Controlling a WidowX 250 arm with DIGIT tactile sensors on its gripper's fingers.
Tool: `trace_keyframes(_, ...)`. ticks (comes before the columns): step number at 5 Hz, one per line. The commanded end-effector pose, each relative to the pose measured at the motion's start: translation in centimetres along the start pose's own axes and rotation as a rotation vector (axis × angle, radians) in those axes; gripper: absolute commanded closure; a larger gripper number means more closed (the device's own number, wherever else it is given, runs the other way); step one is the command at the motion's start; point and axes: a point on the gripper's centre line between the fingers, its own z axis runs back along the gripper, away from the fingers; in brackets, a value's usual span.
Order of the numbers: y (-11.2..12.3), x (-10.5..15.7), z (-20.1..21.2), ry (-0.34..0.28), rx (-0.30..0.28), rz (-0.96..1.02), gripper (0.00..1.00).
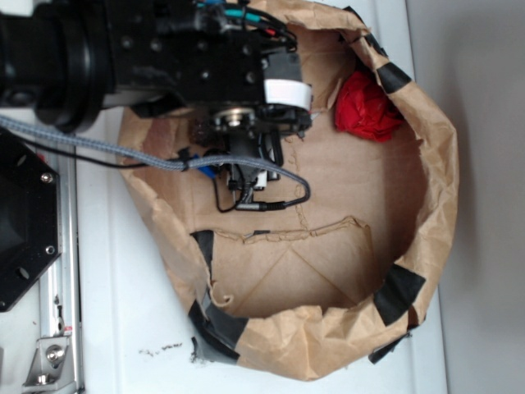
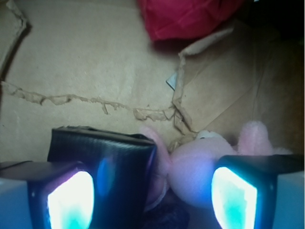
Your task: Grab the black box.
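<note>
Not grabbed yet. End effector (image 2: 152,191) hanging low inside the brown paper bag (image 1: 435,164), fingers spread apart. Black box (image 2: 112,162) lying on the bag floor beside the left finger, touching the pink plush toy (image 2: 200,171). Red cloth (image 2: 186,16) at the far side. Closing left to do.

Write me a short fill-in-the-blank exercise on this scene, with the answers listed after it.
1. In the wrist view, the black box lies right beside a plush toy of the color ____.
2. The gripper has its jaws ____, one finger on each side of the view.
3. The crumpled cloth near the bag's rim is ____ in color.
4. Everything lies inside a bag made of brown ____.

Answers: pink; open; red; paper
</note>
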Motion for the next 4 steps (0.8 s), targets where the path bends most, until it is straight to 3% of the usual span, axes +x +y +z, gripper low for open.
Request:
trace_keyframes(1,-2.6,-0.4,-1.2,0.022,-0.056,-0.029,0.00)
trace_keyframes(3,-4.2,-1.0,-1.0,0.147,-0.146,-0.108,0.00)
trace_keyframes(4,-4.8,-1.7,-0.7,0.173,-0.171,-0.156,0.00)
